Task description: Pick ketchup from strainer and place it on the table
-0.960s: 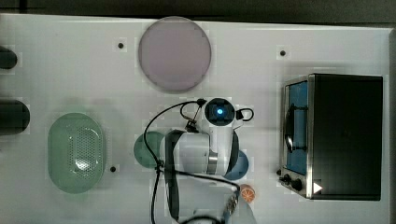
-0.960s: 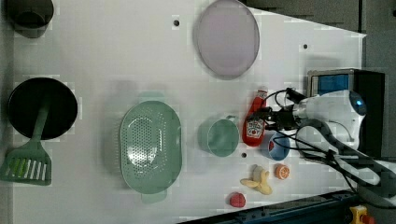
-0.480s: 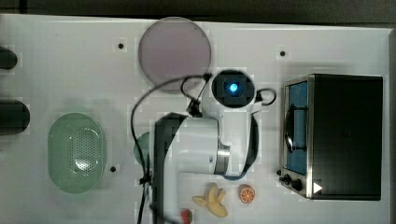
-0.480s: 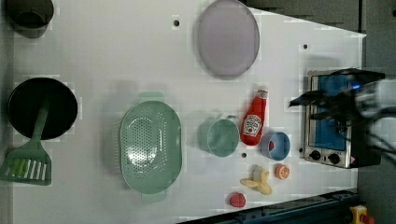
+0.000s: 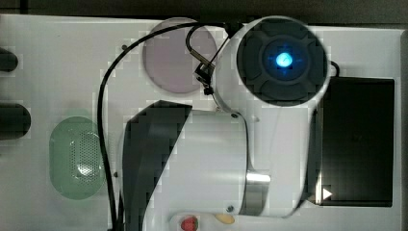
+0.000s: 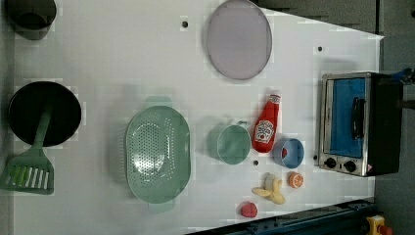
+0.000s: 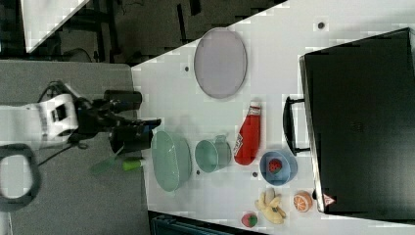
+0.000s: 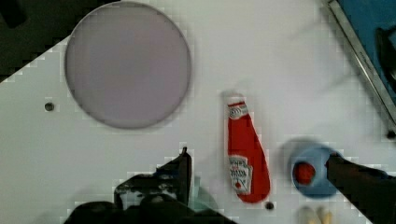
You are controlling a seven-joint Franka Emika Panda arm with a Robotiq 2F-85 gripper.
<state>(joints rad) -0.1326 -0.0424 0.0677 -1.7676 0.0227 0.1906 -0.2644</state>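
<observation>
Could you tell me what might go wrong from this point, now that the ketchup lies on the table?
1. The red ketchup squeeze bottle lies flat on the white table, squeezed between the round green cup and the small blue bowl; a nudge could roll it into either.
2. The open tool hangs right above that cluster, so any descent might knock the bottle or bowl.

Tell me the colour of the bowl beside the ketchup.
Blue, with a red strawberry inside; the bowl shows best in the left view.
</observation>
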